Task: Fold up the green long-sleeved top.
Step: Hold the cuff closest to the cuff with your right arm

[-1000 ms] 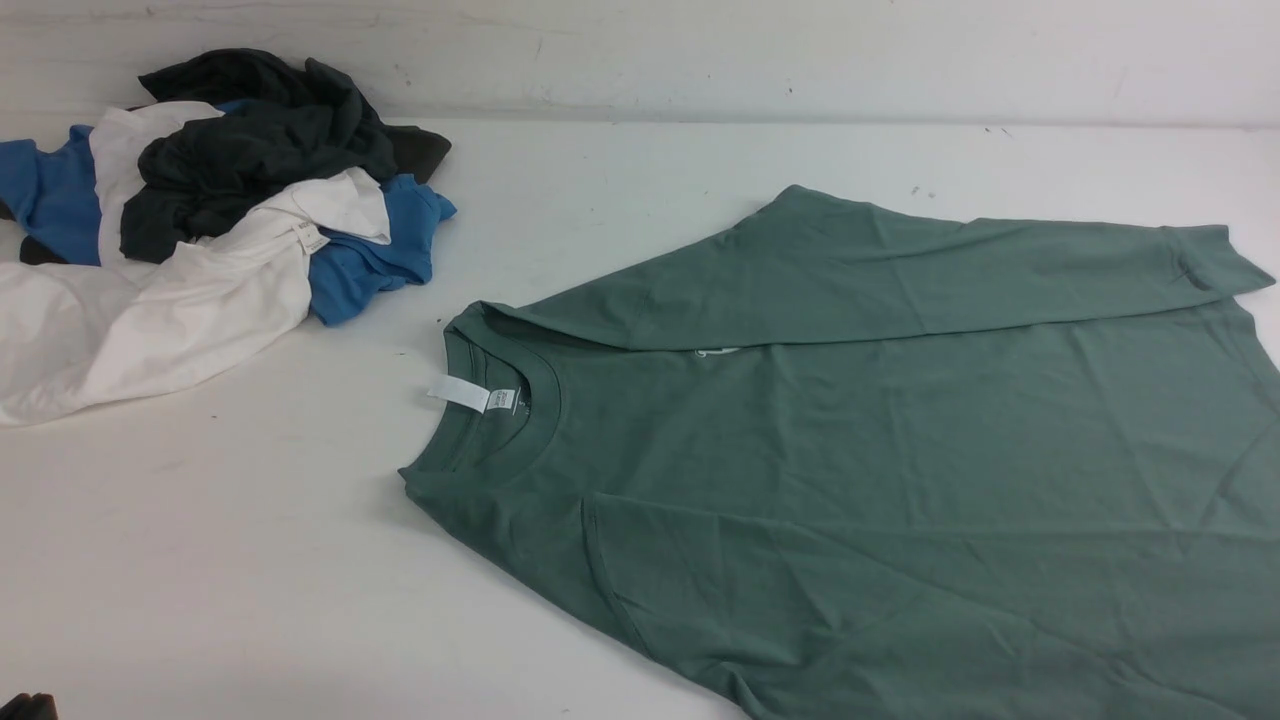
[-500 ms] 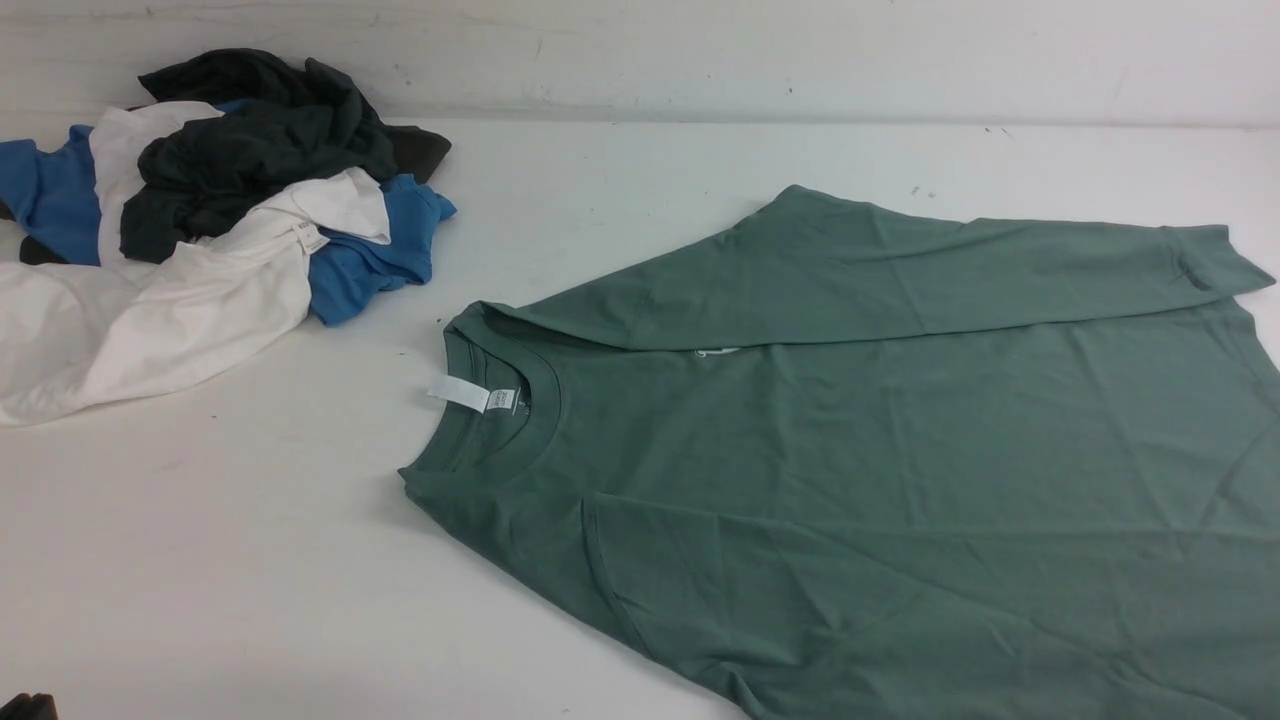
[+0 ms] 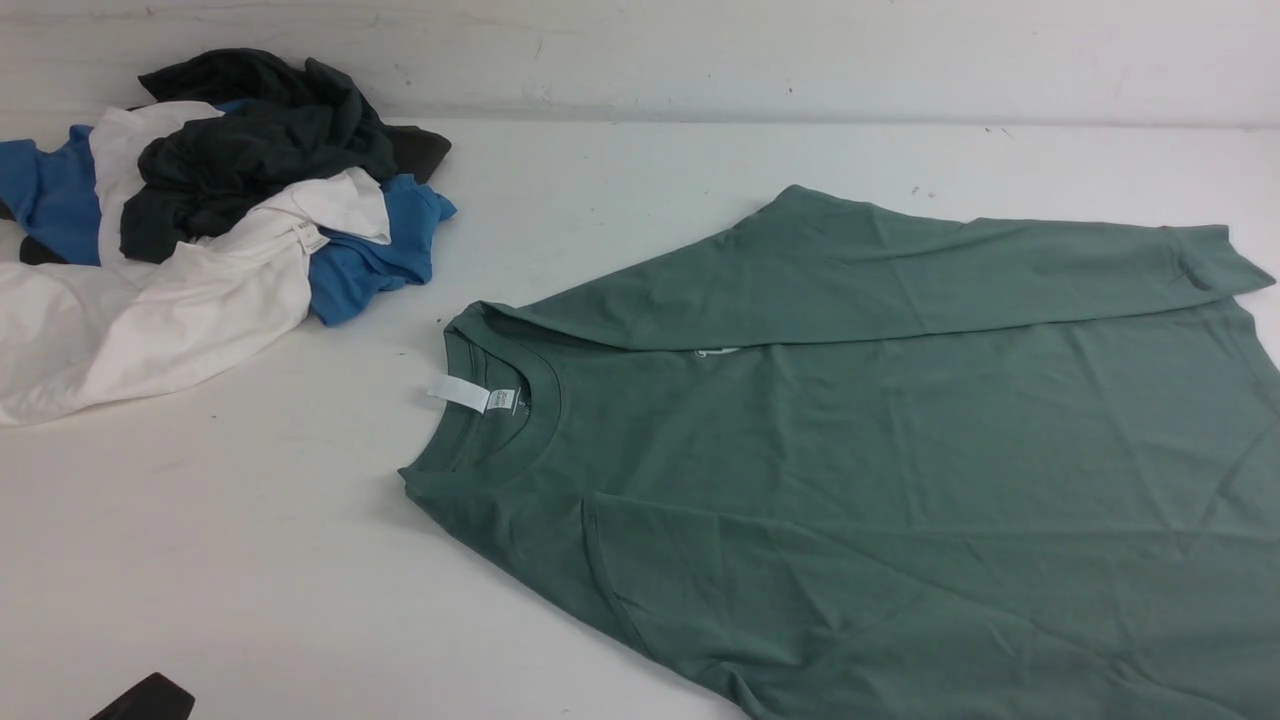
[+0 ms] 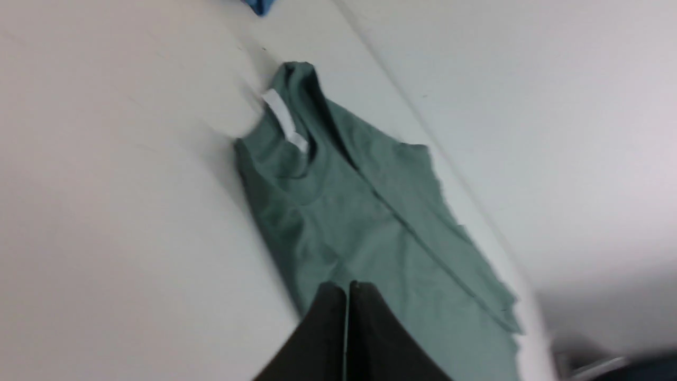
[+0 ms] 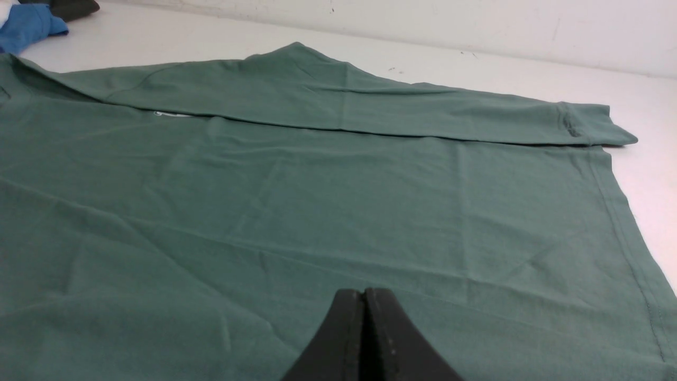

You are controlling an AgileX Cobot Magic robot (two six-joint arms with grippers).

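Note:
The green long-sleeved top (image 3: 880,440) lies flat on the right half of the white table (image 3: 250,560), neck towards the left. A white label (image 3: 460,393) sticks out of the collar. Its far sleeve (image 3: 900,265) is folded across the body, with the cuff (image 3: 1215,255) near the right edge. My left gripper (image 3: 150,697) shows as a dark tip at the bottom left, clear of the cloth. In the left wrist view it (image 4: 347,286) is shut and empty, with the top (image 4: 359,211) ahead. My right gripper (image 5: 364,291) is shut and empty above the top's body (image 5: 317,201).
A heap of clothes lies at the back left: a dark charcoal garment (image 3: 260,140), a blue one (image 3: 370,255) and a white one (image 3: 150,310). A white wall (image 3: 700,50) closes the table's far side.
My left gripper has moved up and to the right into the front view's bottom left corner. The top and the heap lie as before.

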